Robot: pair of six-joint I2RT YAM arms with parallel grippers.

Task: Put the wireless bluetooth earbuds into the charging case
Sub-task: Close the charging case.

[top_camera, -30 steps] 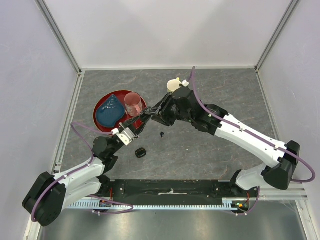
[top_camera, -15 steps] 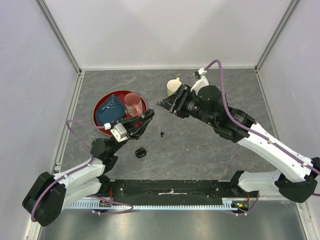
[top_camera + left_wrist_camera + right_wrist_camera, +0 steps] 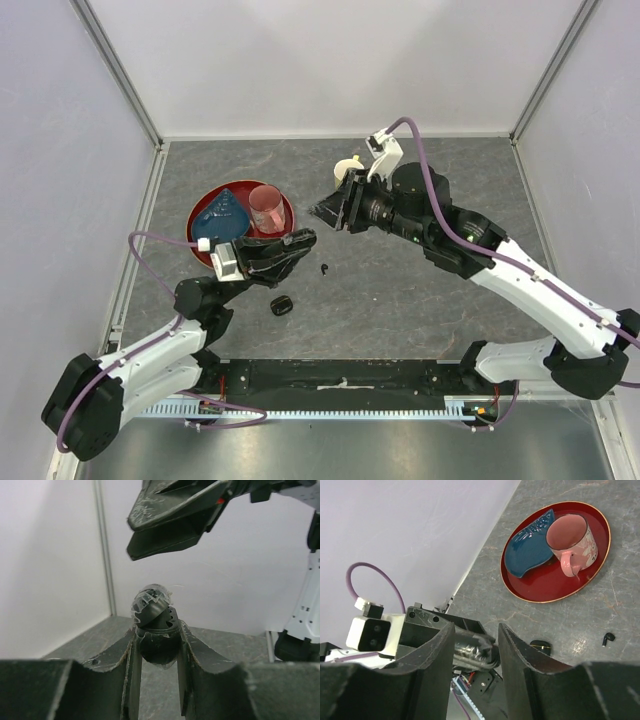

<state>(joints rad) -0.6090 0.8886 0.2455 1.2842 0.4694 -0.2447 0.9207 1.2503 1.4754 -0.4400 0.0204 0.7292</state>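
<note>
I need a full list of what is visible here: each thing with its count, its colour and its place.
earbud: one, black, loose on the table between the arms
other earbud: one, black, clamped in the left gripper
charging case: one, black, on the table near the left arm
tray: one, red, far left
dish: one, blue, on the tray
cup: one, pink, on the tray
mug: one, yellow, behind the right arm
table: one, grey
left gripper: shut on the earbud
right gripper: open, empty

right fingers [image 3: 328, 209] pulled back, now apart from left fingers [image 3: 298, 241]
</note>
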